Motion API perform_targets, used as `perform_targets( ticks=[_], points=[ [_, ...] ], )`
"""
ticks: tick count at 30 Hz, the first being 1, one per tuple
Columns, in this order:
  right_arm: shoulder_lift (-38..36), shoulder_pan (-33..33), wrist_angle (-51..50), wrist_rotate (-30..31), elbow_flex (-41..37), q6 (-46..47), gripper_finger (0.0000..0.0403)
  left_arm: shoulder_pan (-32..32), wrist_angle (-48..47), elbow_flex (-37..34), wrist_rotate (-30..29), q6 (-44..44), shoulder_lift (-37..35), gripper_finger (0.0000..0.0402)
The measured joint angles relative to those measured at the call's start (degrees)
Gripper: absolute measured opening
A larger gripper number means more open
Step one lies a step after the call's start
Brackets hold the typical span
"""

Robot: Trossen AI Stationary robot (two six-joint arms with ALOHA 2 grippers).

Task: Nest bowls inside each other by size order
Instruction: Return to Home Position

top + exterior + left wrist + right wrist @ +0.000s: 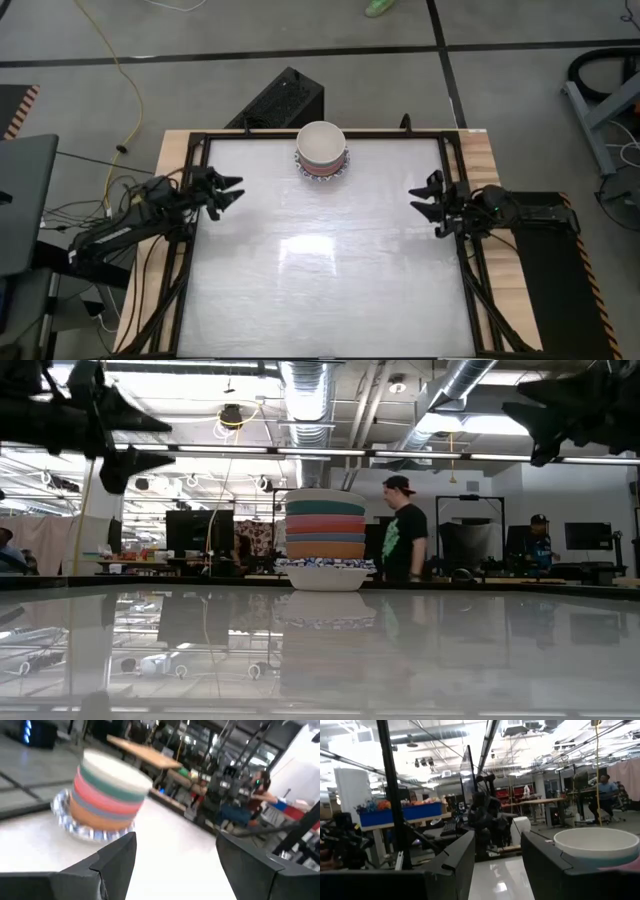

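Nearest the lens, logged left gripper [176, 842] fingers spread, empty, raised at left edge. Found right gripper [420, 201] likewise spread, empty, at right edge. Saw bowls [321, 150] nested in one stack, far centre of table [330, 285]. Judged nesting finished; only parking the arms left.

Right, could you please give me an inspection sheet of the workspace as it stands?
Surface: white table top, glossy.
Job's things: bowl stack at the far edge's middle, nested, white bowl on top, patterned-rim bowl lowest.
Clutter: nothing seen.
Hands: left hand open, raised by the left edge; right hand open, raised by the right edge.
Cables: yellow cable on the floor, far left.
Surroundings: person in a cap standing behind the table.
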Motion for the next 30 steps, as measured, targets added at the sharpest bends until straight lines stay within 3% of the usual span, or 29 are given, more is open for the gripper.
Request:
perform_targets(
  ticks=[7, 22, 30],
  points=[
    [0.06, -0.17, 0.84, 0.24, -0.54, -1.4, 0.0179, -3.27, 8.34, -7.21, -2.43, -1.73, -0.87, 0.0263],
    [0.13, -0.14, -3.56, 3.06, -0.56, -1.46, 0.0179, -16.56, 8.35, -7.34, -17.46, 6.33, -0.95, 0.0263],
    [0.13, -0.01, -6.03, 2.87, -0.59, -1.48, 0.0179, -18.13, 7.64, -7.37, -18.52, 6.59, -0.95, 0.0263]
  ],
)
